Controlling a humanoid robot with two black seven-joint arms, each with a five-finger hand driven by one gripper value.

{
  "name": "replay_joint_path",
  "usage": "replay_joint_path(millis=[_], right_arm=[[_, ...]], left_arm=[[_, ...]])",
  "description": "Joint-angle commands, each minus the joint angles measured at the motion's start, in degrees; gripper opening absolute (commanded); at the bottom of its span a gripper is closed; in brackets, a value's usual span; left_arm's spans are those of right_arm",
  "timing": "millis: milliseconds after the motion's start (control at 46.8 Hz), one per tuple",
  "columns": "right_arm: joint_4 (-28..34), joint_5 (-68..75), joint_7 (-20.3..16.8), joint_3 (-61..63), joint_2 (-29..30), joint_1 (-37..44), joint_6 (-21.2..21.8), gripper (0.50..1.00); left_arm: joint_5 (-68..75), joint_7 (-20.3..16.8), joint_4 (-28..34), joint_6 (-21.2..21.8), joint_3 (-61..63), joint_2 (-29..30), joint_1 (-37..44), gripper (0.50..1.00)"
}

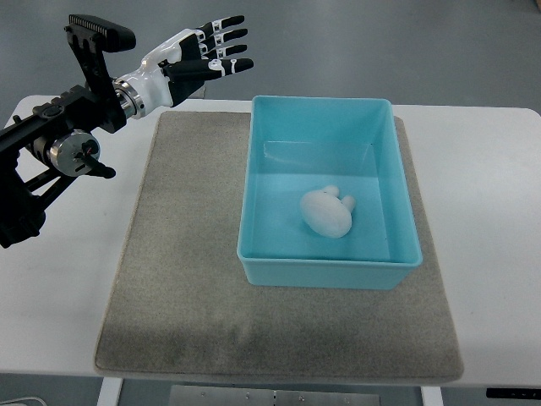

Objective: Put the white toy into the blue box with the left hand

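The white toy [326, 211] lies on the floor of the blue box [325, 273], a little toward the near wall and roughly midway between the side walls. We see it as a rounded lump with two small knobs sticking out on its far right side; it touches none of the walls. The box is an open rectangular tub, and nothing else is inside it with the toy. It sits on the right half of a grey mat [182, 254], its right wall close to the mat's right edge. The mat in turn lies flat on a white table [490, 211], which shows bare on both sides of it.

We find the left hand [203, 57] well apart from the box, up at the far left, above the mat's far edge. Its fingers [228, 66] are stretched out and spread, pointing right toward the box's far left corner, and they hold nothing. The black arm [59, 144] behind it runs down along the left edge of the view.
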Motion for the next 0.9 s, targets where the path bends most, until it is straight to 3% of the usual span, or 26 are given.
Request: replay_joint_path(millis=[0,43,107,299,427,876], right_arm=[[0.0,0.0,0.0,0.0,0.0,0.0,0.0,0.936],[0.0,0.0,0.0,0.0,0.0,0.0,0.0,0.936],[0.0,0.0,0.0,0.0,0.0,0.1,0.0,0.936],[0.0,0.0,0.0,0.0,0.0,0.0,0.0,0.936],[0.0,0.0,0.0,0.0,0.0,0.0,0.0,0.936],[0.0,0.0,0.0,0.0,0.0,0.0,0.0,0.936]], left_arm=[[-4.1,0.0,1.5,-0.1,-0.8,-0.1,0.7,0.966],[-6.1,0.0,2.5,-0.6,-1.0,-0.1,0.7,0.992],[-9.9,0.1,4.0,-2.6,-1.1,-0.1,1.0,0.992],[-29.2,0.0,10.0,-12.3,-1.4,-0.1,5.1,0.994],[-32.1,0.1,14.7,-17.9,-1.3,-0.1,6.6,0.994],[-39.0,-1.2,20.6,-17.6,-3.5,-1.8,7.8,0.994]])
